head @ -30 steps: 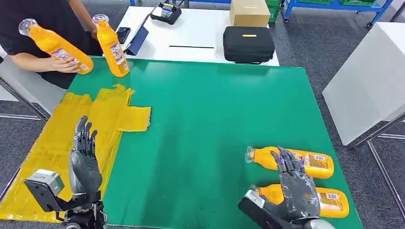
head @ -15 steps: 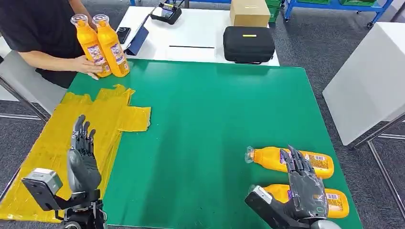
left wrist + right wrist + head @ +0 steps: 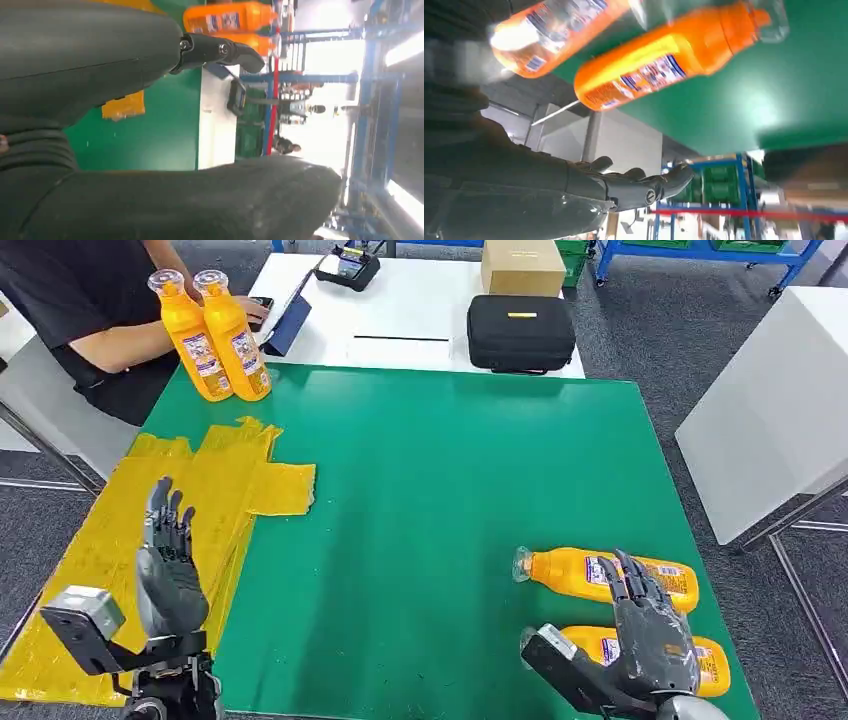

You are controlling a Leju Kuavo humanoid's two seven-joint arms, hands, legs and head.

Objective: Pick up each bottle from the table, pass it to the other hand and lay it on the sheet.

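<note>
Pickup step: my right hand (image 3: 652, 632) empty, fingers spread, above near bottle (image 3: 700, 658). Left hand (image 3: 170, 565) empty, spread, over yellow sheet (image 3: 225, 475). Next: lower, wrap bottle.

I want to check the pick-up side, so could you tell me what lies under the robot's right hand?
Under the right hand lies the nearer orange bottle on the green table. The hand hides the bottle's middle, so any contact cannot be seen.
</note>
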